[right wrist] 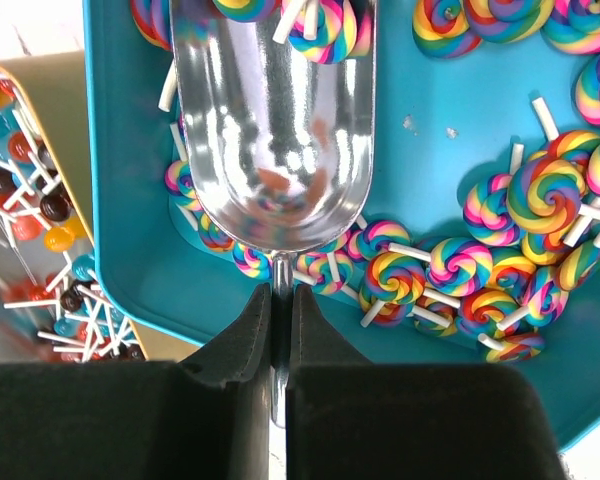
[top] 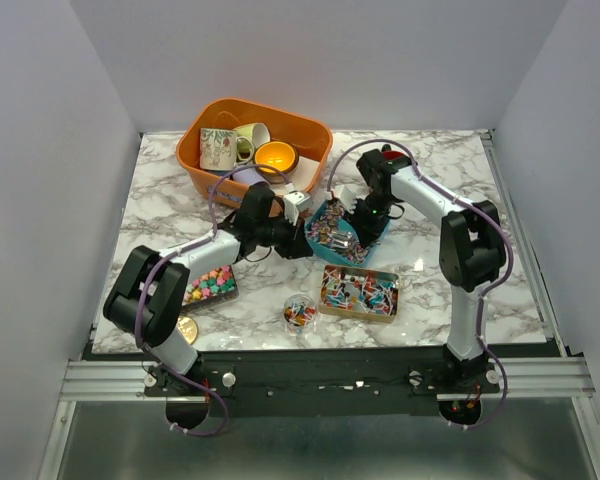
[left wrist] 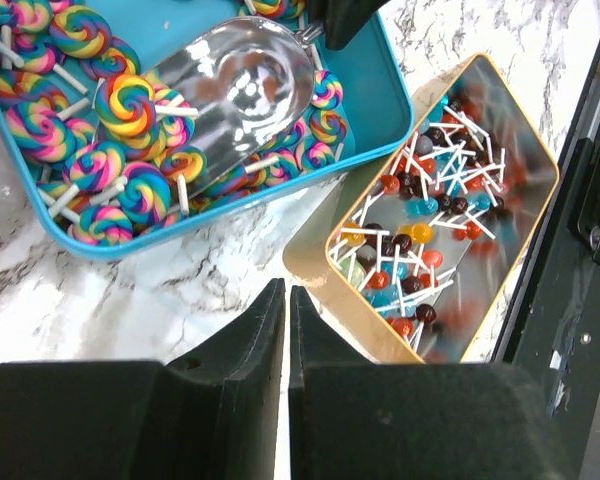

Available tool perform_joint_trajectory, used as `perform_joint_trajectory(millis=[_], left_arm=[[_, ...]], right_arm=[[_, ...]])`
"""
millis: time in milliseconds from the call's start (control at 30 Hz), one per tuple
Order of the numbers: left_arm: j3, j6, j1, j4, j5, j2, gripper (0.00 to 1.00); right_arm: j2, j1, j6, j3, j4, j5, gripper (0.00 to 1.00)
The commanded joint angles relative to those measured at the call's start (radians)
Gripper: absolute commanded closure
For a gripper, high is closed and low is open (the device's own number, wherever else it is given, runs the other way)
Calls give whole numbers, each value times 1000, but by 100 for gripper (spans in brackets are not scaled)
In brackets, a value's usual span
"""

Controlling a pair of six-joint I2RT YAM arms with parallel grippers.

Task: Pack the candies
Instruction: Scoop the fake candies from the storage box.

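R fingers [right wrist: 242, 345] pinch the thin handle of a metal scoop [right wrist: 270, 110], pressed tight on it from both sides. Scoop bowl sits inside the teal tray [right wrist: 450, 170], mouth pointing away from the wrist. Bowl looks empty, only reflections in it; a couple of rainbow swirl lollipops [right wrist: 545, 195] lie at its front lip, more packed along its sides and under the handle end. Most swirl lollipops are heaped toward the tray's edges, w/ a bare teal patch in the middle.

L fingers [left wrist: 250, 350] are almost pressed together, just a thin slit between them, nothing in them. They hang over bare marble bench [top: 250, 310], beside the tray's near corner and the gold tin [left wrist: 315, 250].

The gold tin sits just beside the teal tray, on the side nearer the arm bases in the top view. It holds small ball lollipops [left wrist: 420, 232] on white sticks: red, blue, orange, dark, spread loosely, w/ shiny tin bottom showing at one end.

Other candies: pastel star candies [top: 212, 284] in a flat tray by the L arm; a small round clear tub [top: 300, 312] w/ mixed coloured bits, left of the gold tin in the top view. Gold disc [top: 187, 328] lies on the bench near the L arm's base.

Far side of the bench: orange bin [top: 195, 160] w/ mugs [top: 218, 148] in it.
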State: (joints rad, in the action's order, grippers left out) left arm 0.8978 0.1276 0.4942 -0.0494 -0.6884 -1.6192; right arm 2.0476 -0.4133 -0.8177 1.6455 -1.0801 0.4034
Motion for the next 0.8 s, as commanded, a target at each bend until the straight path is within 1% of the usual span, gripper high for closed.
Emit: perform_joint_trajectory(millis=[0, 267, 333, 367, 500, 633, 767], left_arm=[[-13, -42, -22, 89, -5, 61, 82], [-19, -60, -66, 117, 15, 81, 82], [-14, -63, -75, 124, 15, 79, 82], [-11, -69, -85, 131, 13, 78, 82], [19, -103, -106, 187, 6, 84, 82], [49, -146, -124, 250, 3, 87, 82], [66, -157, -138, 263, 10, 85, 82]], right_arm=[[43, -21, 64, -6, 105, -15, 99], [43, -21, 124, 43, 132, -37, 99], [26, -19, 132, 16, 170, -38, 99], [14, -21, 140, -31, 218, -41, 99], [-52, -21, 152, -127, 304, -34, 99], [-84, -19, 166, -174, 356, -14, 99], [-104, -19, 181, -207, 403, 0, 99]])
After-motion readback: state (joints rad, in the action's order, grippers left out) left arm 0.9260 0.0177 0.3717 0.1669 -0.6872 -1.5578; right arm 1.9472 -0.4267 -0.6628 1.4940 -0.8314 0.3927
